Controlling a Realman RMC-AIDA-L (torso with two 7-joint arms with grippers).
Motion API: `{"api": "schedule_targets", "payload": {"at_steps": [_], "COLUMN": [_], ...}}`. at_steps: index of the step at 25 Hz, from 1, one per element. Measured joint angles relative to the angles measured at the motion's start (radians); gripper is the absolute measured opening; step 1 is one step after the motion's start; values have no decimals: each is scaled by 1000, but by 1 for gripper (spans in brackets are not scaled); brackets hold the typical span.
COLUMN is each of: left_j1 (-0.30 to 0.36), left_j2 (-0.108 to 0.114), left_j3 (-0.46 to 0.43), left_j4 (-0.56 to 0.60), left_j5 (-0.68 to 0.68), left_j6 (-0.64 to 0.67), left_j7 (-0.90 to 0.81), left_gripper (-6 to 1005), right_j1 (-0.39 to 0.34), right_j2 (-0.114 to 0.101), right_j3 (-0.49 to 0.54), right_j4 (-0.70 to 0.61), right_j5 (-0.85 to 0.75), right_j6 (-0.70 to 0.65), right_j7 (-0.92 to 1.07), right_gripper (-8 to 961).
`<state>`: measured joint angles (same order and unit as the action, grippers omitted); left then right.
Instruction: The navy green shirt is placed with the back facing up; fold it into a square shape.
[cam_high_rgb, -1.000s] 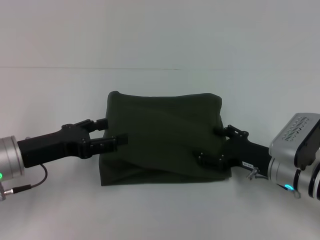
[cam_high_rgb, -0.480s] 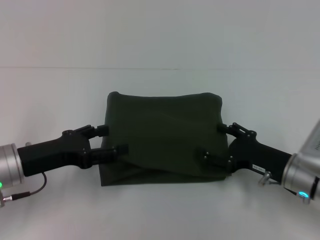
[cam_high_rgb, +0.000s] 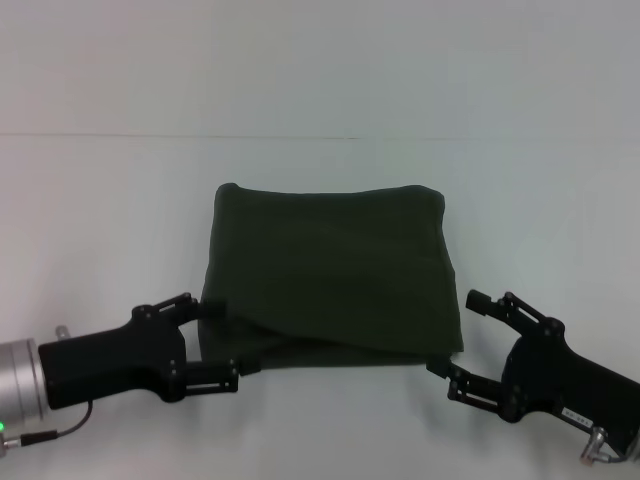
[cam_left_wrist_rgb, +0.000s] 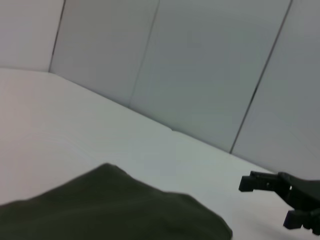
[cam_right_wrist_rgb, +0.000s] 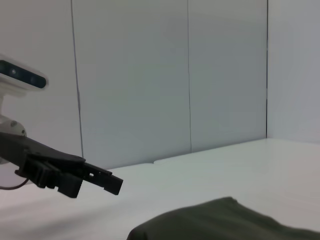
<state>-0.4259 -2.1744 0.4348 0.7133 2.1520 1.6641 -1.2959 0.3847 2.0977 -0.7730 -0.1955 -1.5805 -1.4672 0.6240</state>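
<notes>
Folded shirt on the white table, a gripper at each near corner.

The head view shows the whole shirt (cam_high_rgb: 330, 275) as a rough square on the table (cam_high_rgb: 100, 200), with the left gripper (cam_high_rgb: 212, 338) and right gripper (cam_high_rgb: 458, 335) both spread wide, gripping nothing. Each wrist view catches only a cut-off edge of shirt (cam_left_wrist_rgb: 110, 207) (cam_right_wrist_rgb: 225, 220) and the opposite gripper beyond it.

Head camera looks down at the shirt (cam_high_rgb: 330, 275); both low wrist cameras share its edge.
</notes>
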Motion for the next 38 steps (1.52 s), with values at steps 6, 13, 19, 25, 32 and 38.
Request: {"api": "schedule_targets", "payload": {"at_steps": [6,13,19,25,32,38], "left_j1": [14,44,46,50,51,51], "left_j2": [-1,-1,-1,1,2,2], "left_j3": [-6,-12,-15,-48,-63,-64], "left_j4": [-60,-99,-105,-105,-103,-103], "left_j5": [50,65,112,115,111,114], "left_j6": [-58,-86,-74,-58,-37,-27], "left_j7": [96,142,142,144,144,141], "left_gripper": [961,960,960,961,961,960], "right_j1": [-51,-91,-93,-94,-95,-95], "right_j2": [-2,-3,-4,-4,-4,-4], "right_j3": [-7,-1,3,7,8,8], "right_j4": [4,6,5,4,4,3], "right_j5": [-4,-5,-6,2,0,3], "right_j6": [22,70,93,99,100,93], "right_j7": [-10,-26,-26,-26,-26,-26], "right_gripper": [945,945,945,945,945,945]}}
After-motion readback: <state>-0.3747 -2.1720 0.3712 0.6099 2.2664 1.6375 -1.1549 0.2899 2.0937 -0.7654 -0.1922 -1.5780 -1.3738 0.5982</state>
